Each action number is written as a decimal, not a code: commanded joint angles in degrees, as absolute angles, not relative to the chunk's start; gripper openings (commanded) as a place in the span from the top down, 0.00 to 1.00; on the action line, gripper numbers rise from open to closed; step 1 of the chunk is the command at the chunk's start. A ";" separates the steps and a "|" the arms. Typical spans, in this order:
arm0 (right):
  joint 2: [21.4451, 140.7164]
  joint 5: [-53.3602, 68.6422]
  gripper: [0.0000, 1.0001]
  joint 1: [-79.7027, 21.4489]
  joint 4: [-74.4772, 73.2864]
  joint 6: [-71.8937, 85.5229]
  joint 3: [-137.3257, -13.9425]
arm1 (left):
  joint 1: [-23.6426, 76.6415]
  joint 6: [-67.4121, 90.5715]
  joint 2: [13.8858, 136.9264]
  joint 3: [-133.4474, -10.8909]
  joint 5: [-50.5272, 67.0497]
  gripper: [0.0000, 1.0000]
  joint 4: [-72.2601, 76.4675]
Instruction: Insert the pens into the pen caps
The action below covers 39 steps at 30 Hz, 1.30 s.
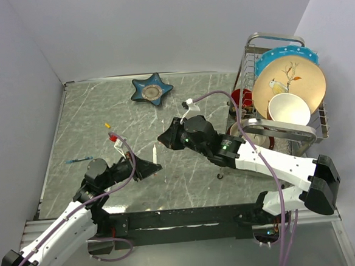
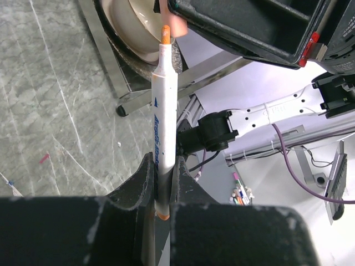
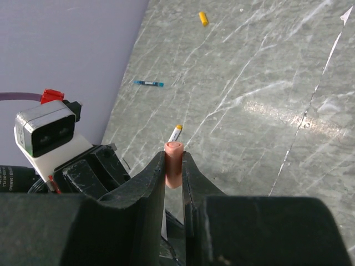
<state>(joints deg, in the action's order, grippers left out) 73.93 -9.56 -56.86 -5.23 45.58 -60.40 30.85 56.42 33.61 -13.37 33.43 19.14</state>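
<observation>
Watched this one from above and from the wrists. The left hand (image 2: 164,185) was pinched shut on a white pen (image 2: 165,122), gripping it low on the barrel, with the orange tip sticking up and out. The right hand (image 3: 173,169) was squeezed onto a small salmon-coloured cap (image 3: 173,152), jaws barely apart. They'd met over the middle of the bench (image 1: 102,102), and the tip sat just beside the cap, not in it as far as I could see.

My take: the trick here is lining up the axes first. The tip looked a bit off to one side of the cap's mouth, so I'd nudge sideways until the two are in line, then push straight along the barrel, slow. Both grips are tiny, so a crooked push could easily twist the cap in the jaws.

The yellow cap (image 1: 107,124) lay loose on the bench, far left.

Containers: the dish rack (image 1: 277,38) on the right held a blue plate (image 1: 300,54), a tan plate (image 1: 289,79) and a white bowl (image 1: 288,110). The star-shaped dish (image 1: 152,89) sat at the far side; I couldn't tell if anything was in it.
</observation>
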 commanded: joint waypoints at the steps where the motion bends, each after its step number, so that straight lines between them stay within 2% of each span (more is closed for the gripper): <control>1: 71.19 -11.78 0.97 -57.04 -3.08 47.20 -60.91 | 31.29 56.60 33.66 -13.36 35.59 0.99 22.85; 39: 71.99 -14.15 0.99 -58.10 -4.48 47.46 -63.99 | 32.34 56.51 34.98 -13.36 37.00 0.99 24.61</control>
